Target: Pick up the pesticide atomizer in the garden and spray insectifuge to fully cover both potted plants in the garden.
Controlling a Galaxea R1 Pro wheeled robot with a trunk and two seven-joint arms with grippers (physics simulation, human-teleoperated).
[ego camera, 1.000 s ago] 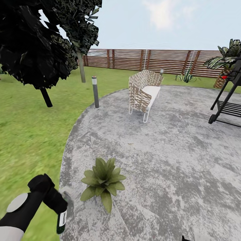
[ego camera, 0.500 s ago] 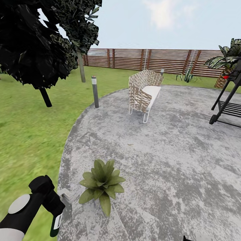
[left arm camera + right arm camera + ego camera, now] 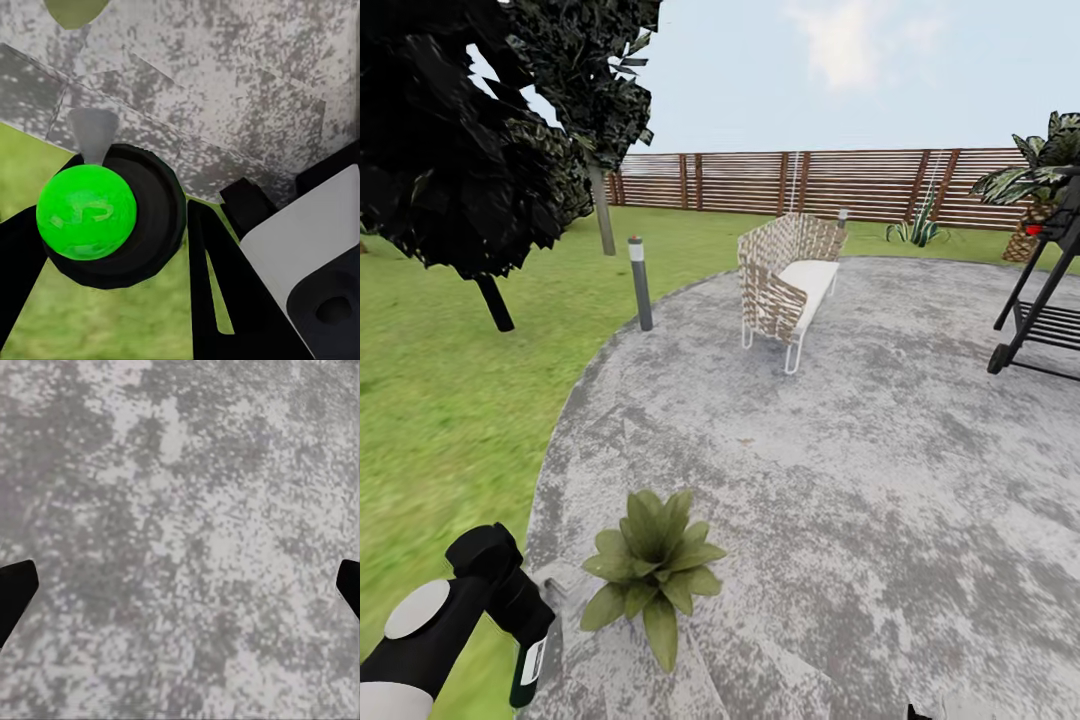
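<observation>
Left hand (image 3: 525, 625) clamped on the dark green-black spray bottle (image 3: 528, 668) beside the leafy green potted rosette (image 3: 648, 565), spraying probably comes next.

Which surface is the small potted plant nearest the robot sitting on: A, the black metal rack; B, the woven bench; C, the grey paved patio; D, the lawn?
C: the potted plant stands on the grey patio, just inside its edge beside the lawn.

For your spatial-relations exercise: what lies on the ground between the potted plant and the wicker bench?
In the head view, only bare grey paving lies between the potted plant and the wicker bench.
</observation>
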